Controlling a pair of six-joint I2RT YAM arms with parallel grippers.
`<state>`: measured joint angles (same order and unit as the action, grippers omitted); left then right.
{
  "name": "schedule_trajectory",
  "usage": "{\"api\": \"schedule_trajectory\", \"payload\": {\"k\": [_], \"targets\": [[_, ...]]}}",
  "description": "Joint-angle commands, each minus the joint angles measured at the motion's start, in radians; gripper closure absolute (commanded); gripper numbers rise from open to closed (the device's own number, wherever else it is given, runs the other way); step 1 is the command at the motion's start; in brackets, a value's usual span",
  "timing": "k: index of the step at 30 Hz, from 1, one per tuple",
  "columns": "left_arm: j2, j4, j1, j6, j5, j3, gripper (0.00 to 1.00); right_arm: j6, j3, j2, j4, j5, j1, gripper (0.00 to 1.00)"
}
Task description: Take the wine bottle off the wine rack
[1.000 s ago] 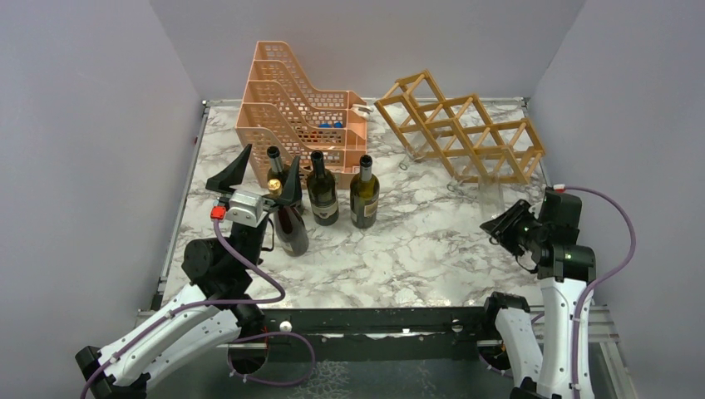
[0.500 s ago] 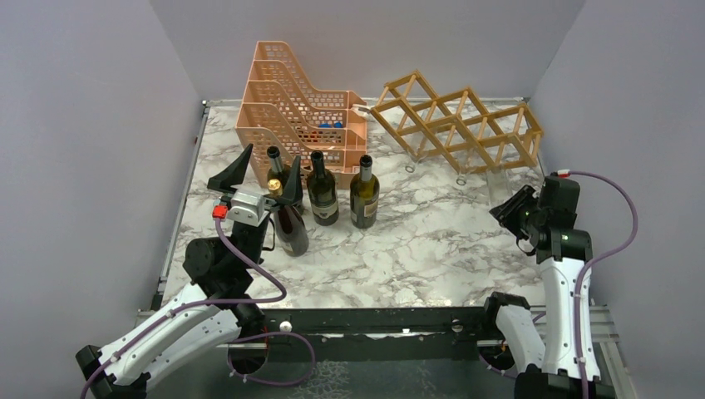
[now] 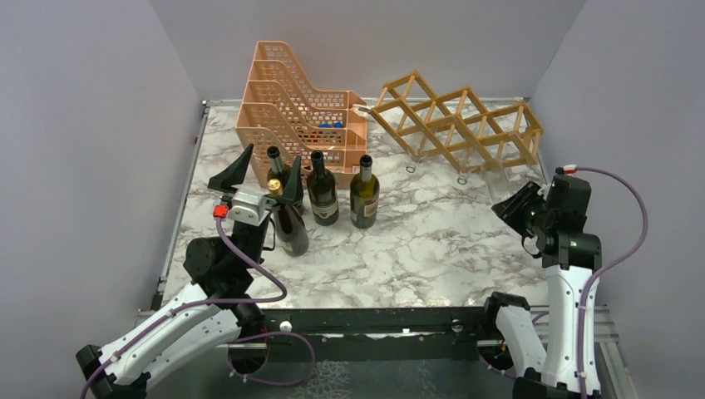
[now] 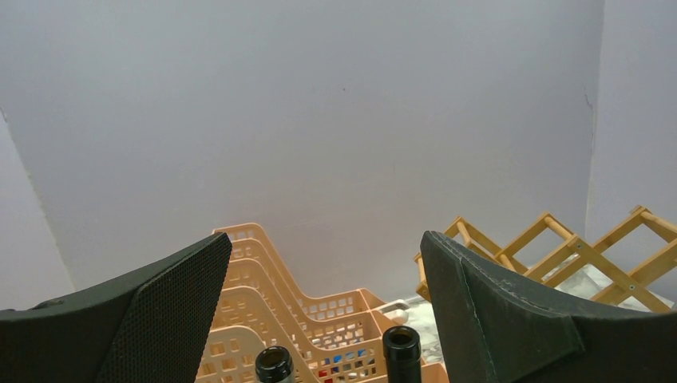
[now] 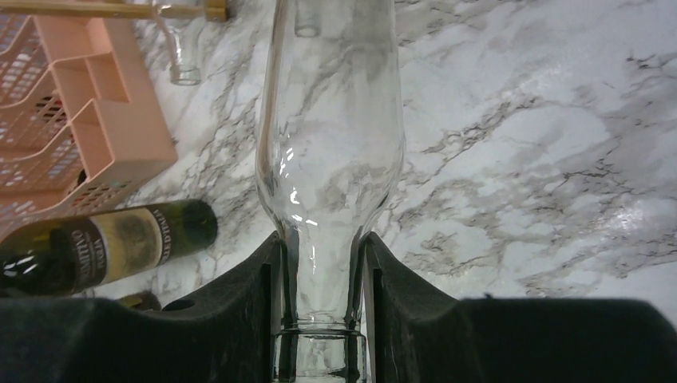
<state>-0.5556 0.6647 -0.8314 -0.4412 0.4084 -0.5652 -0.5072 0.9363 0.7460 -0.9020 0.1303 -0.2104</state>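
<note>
**A:** What does the right claw (image 5: 321, 249) have?

**B:** It is clamped on the neck of a clear wine bottle (image 5: 329, 144). Both black fingers (image 5: 231, 319) press the glass just above the lip, and the mouth points back at the wrist.

**A:** Which way does the bottle run from there?

**B:** Straight away from the claw. The neck sits between the fingers and the shoulder widens just beyond them. The body carries on out of the top of the wrist view, above the marble table (image 3: 416, 241). Its long axis points from the claw toward the near right end of the wine rack (image 3: 456, 126).

**A:** Is the base out of its cell?

**B:** I cannot tell. The wrist view cuts the body off before the base. From above, the clear glass barely shows between the claw and the lattice.

**A:** Is anything close beside it?

**B:** Another clear neck (image 5: 184, 68) pokes out under a wooden slat, to one side of the held bottle.

**A:** What about the left arm?

**B:** The left claw (image 4: 326, 239) is spread wide with nothing between its fingers. It sits above the dark bottles (image 3: 322, 195) standing in front of the orange tiered tray (image 3: 291, 108), well apart from the rack. The right arm is much the nearer.

**A:** So what does the next move need?

**B:** I think a pull back along the bottle's own axis, away from the lattice. A sideways swing could knock the neighbouring neck or lever the rack.
</note>
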Motion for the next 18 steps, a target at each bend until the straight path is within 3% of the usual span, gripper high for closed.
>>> {"api": "schedule_trajectory", "payload": {"k": [1,5,10,18], "targets": [[-0.011,0.022,-0.003,0.016,-0.025,0.01,0.05,0.038,0.031,-0.038,0.0,0.181,0.009,0.86],[-0.013,0.021,-0.002,0.008,-0.027,0.01,0.05,0.104,0.018,-0.033,0.075,0.333,0.047,0.86],[-0.023,0.011,-0.002,0.002,-0.049,0.004,0.06,0.134,0.046,0.003,0.079,0.372,0.104,0.86],[-0.097,-0.105,-0.002,0.045,-0.182,-0.1,0.06,0.222,0.111,0.107,-0.106,0.444,0.159,0.86]]}}
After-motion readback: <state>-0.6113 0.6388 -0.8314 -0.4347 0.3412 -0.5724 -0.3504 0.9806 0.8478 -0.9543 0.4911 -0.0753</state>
